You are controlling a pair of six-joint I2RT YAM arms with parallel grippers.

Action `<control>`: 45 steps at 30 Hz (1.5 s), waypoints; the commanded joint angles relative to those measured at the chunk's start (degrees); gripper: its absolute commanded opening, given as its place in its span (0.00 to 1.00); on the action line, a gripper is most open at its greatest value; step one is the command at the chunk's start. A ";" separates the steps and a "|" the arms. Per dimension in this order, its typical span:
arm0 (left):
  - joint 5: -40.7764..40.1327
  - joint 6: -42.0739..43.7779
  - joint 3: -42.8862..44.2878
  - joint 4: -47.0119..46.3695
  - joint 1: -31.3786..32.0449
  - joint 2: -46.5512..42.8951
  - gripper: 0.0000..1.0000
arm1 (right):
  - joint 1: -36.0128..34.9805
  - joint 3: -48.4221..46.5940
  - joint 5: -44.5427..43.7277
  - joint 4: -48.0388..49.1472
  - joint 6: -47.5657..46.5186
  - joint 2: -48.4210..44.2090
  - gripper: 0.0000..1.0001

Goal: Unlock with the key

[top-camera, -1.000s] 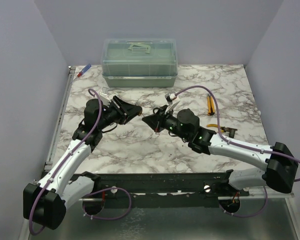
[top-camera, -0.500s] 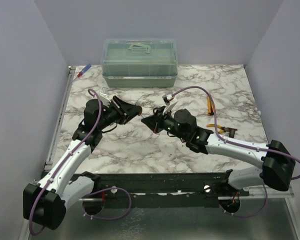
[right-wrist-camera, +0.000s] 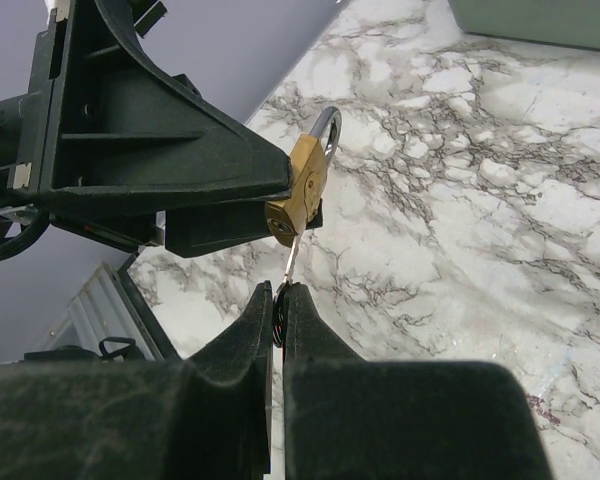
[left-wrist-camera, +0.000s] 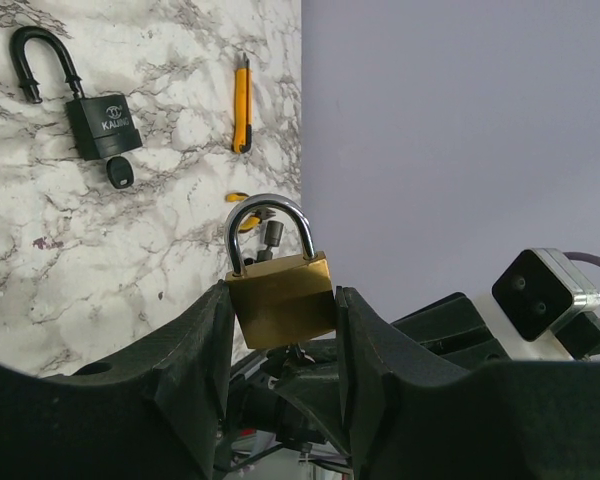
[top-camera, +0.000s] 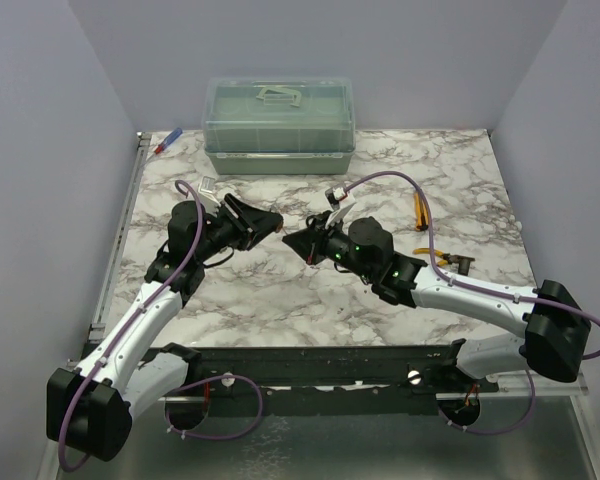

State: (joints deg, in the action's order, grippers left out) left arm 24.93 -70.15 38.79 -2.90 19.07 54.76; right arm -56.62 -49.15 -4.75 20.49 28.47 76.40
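Observation:
My left gripper [top-camera: 277, 222] is shut on the small brass padlock [left-wrist-camera: 280, 295] and holds it in the air, shackle [left-wrist-camera: 270, 225] closed. In the right wrist view the padlock [right-wrist-camera: 306, 180] shows its keyhole face toward my right gripper. My right gripper [right-wrist-camera: 278, 292] is shut on the key's black head. The thin metal blade [right-wrist-camera: 293, 258] points up and its tip meets the padlock's bottom face at or just beside the keyhole. In the top view the right gripper [top-camera: 292, 241] is tip to tip with the left one.
A black padlock [left-wrist-camera: 102, 122] with an open shackle lies on the marble table, a second black-headed key [left-wrist-camera: 120, 174] at its base; it also shows in the top view [top-camera: 460, 265]. A yellow utility knife [top-camera: 418, 210], a green lidded box [top-camera: 278, 125] at the back, a pen [top-camera: 168, 142] at back left.
The right arm has shifted a little left toward the left gripper, bringing the key up to the brass padlock. The left arm has barely moved.

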 commanded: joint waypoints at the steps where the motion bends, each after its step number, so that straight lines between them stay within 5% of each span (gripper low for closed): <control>1: -0.98 -0.43 -0.37 -2.70 -0.34 -1.00 0.00 | -0.07 -1.56 2.36 2.16 -0.35 -0.21 0.00; 45: -2.69 -1.22 -2.16 -4.02 -0.28 -2.56 0.00 | 0.01 -2.82 -0.12 1.33 0.55 1.63 0.00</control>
State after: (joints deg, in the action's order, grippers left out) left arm 23.07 -70.74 37.21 -4.19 19.07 53.49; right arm -56.62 -49.65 -3.60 21.34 29.74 77.76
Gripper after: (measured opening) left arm 0.452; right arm 0.033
